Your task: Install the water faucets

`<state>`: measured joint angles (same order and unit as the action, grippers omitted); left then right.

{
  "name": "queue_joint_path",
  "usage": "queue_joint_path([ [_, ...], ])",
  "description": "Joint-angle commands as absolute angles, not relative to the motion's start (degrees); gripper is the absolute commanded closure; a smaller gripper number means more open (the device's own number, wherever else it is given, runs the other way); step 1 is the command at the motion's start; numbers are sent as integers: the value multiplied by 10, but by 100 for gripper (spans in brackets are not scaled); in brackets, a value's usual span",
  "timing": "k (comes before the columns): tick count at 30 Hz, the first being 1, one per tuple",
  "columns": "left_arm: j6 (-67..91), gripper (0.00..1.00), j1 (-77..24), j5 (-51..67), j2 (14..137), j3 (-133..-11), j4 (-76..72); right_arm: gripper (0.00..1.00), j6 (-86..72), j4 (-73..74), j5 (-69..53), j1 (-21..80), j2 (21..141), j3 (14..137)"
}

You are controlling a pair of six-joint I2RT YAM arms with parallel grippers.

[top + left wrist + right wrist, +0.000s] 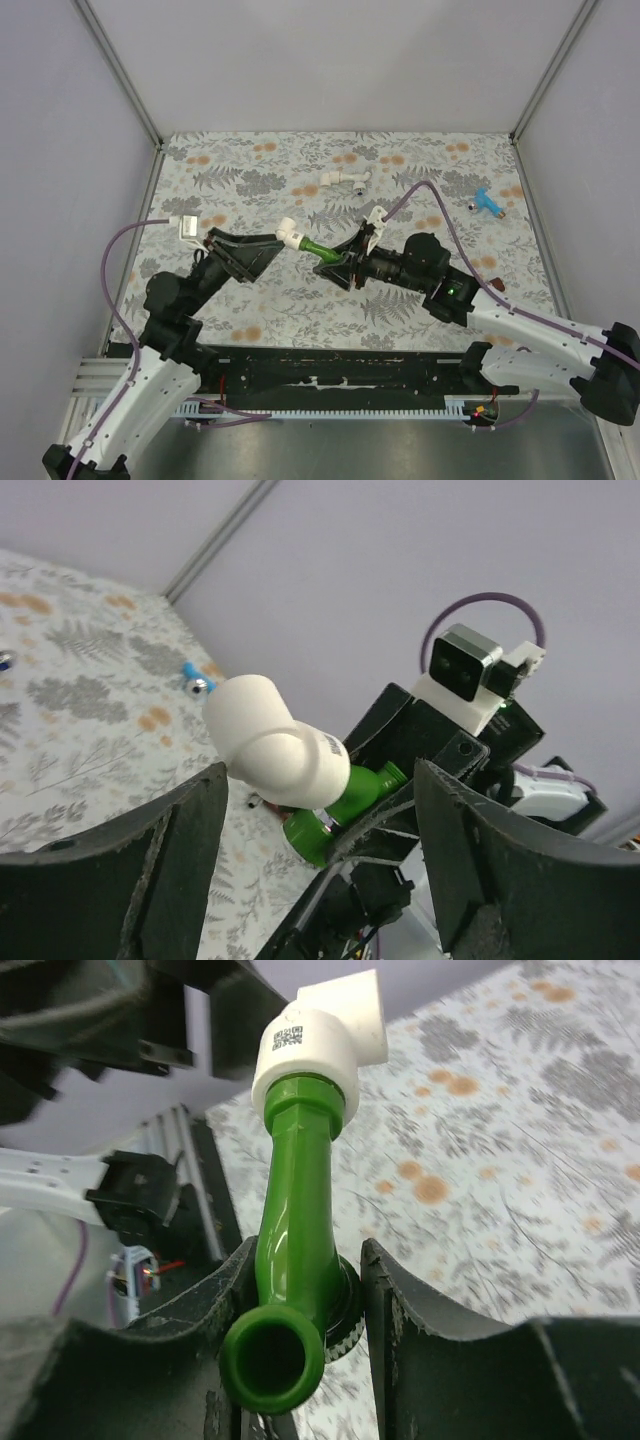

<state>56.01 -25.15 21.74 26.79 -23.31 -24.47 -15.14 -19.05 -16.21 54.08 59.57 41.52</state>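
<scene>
The bright green faucet is held above the table with a white elbow fitting on its threaded end. My right gripper is shut on the faucet's body; in the right wrist view both fingers press the green faucet, and the elbow caps its far end. My left gripper is open. In the left wrist view its jaws stand wide on either side of the elbow without touching it, and the green faucet shows behind.
A blue faucet lies at the far right of the patterned mat and also shows in the left wrist view. Another white fitting with a small tap lies at the back centre. A small reddish-brown piece lies by the right arm.
</scene>
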Motion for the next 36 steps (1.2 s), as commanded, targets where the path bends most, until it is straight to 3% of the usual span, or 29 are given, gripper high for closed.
queue_joint_path([
  [1, 447, 20, -251, 136, 220, -301, 21, 100, -92, -70, -74, 518, 573, 446],
  [11, 219, 18, -251, 26, 238, -437, 278, 100, -138, -55, -143, 373, 640, 404],
  [17, 172, 19, -251, 3, 245, -406, 237, 100, -214, -198, -262, 300, 760, 388],
  [24, 170, 21, -220, 16, 222, -377, 236, 100, -266, -291, -294, 268, 904, 436],
  [25, 165, 21, -220, 10, 217, -376, 236, 95, -255, -276, -297, 265, 909, 442],
  [30, 148, 21, -218, -39, 191, -370, 251, 37, -149, -88, -285, 265, 833, 457],
  [31, 147, 21, -216, -43, 186, -369, 252, 24, -129, -44, -276, 265, 808, 455],
  [32, 146, 21, -215, -43, 186, -369, 253, 2, -112, -5, -267, 267, 782, 455],
  [36, 149, 21, -211, -34, 187, -370, 254, 2, -92, 181, -200, 269, 700, 462],
])
